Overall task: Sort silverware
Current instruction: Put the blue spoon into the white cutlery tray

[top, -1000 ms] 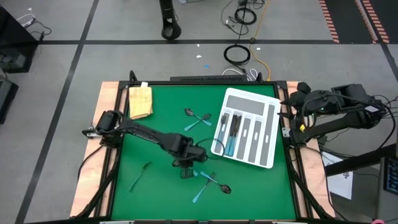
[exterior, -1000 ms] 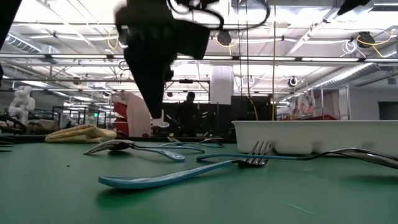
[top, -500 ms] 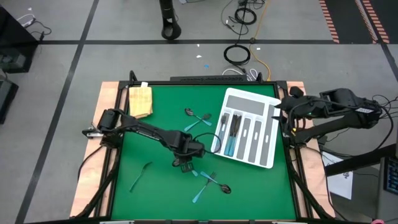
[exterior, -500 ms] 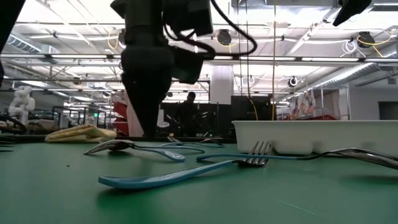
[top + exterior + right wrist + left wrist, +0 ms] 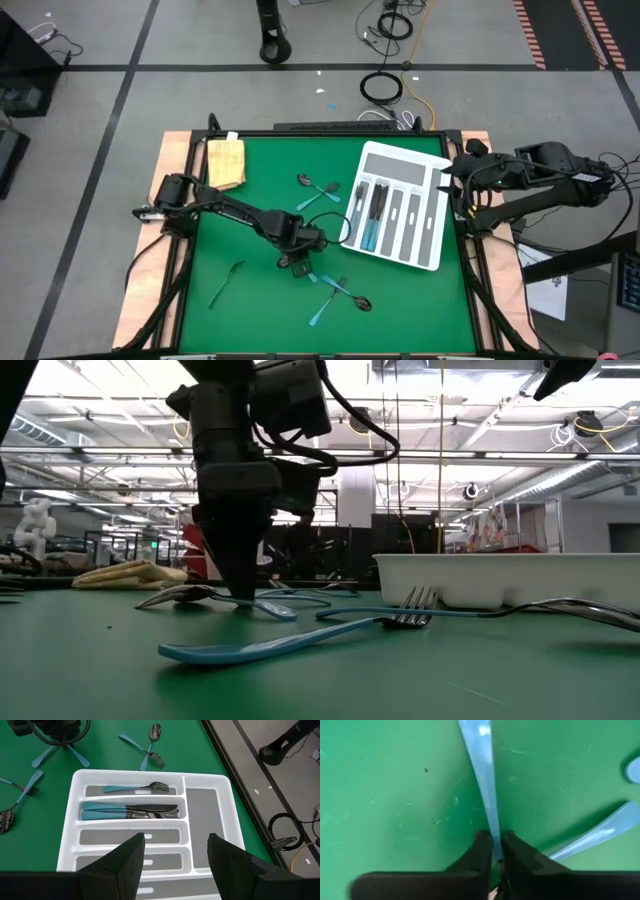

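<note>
Green felt on the desk [image 5: 250, 300] carries a blue-handled utensil [image 5: 482, 785] mid-frame, pinched by the left hand [image 5: 493, 851], so the pickup looks under way, with a lift toward the white tray [image 5: 436, 215] next, while the right hand [image 5: 175, 851] waits, spread, at right.

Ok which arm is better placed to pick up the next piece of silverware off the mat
Left. The left gripper is down at mid-table, its fingers closed around a light-blue handle. The right gripper hangs open above the white tray, away from the loose pieces.
</note>
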Motion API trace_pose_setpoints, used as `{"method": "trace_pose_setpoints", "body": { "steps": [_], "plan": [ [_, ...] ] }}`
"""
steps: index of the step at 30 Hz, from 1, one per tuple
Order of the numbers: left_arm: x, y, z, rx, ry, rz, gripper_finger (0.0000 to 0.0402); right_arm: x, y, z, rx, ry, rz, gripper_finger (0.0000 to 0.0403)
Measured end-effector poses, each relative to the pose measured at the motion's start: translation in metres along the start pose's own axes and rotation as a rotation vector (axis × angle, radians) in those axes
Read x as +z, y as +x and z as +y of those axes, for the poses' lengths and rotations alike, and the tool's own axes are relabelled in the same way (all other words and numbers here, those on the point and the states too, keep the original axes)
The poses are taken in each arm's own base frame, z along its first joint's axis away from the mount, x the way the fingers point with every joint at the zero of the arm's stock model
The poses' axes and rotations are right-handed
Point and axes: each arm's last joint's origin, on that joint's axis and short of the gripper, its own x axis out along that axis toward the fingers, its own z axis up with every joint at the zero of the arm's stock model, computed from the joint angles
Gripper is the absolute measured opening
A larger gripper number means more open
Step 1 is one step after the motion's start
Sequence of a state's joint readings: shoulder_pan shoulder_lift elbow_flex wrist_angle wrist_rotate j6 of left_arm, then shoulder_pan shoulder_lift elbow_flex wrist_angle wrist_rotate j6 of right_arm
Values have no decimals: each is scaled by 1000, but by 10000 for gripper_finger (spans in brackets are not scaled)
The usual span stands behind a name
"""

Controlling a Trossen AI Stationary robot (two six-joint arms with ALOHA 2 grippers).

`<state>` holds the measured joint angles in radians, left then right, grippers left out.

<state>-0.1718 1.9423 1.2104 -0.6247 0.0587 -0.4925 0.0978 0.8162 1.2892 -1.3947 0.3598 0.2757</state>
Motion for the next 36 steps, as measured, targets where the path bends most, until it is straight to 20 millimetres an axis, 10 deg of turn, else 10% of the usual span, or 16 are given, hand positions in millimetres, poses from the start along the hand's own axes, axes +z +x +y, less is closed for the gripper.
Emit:
{"method": "trace_pose_setpoints", "body": {
  "steps": [8,17,27,36],
  "plan": [
    [13,-12,-3,7,44,-8,6,1,0,0,2,4,-9,203],
    [53,-71,-10,99,228,-108,1,1,0,0,2,34,-9,203],
    [127,-153,-18,428,926,-713,0,0,-1,-2,-33,73,-13,203],
    [182,-115,-1,628,1329,-1019,0,-5,-6,-5,-31,161,-25,203]
  ]
}}
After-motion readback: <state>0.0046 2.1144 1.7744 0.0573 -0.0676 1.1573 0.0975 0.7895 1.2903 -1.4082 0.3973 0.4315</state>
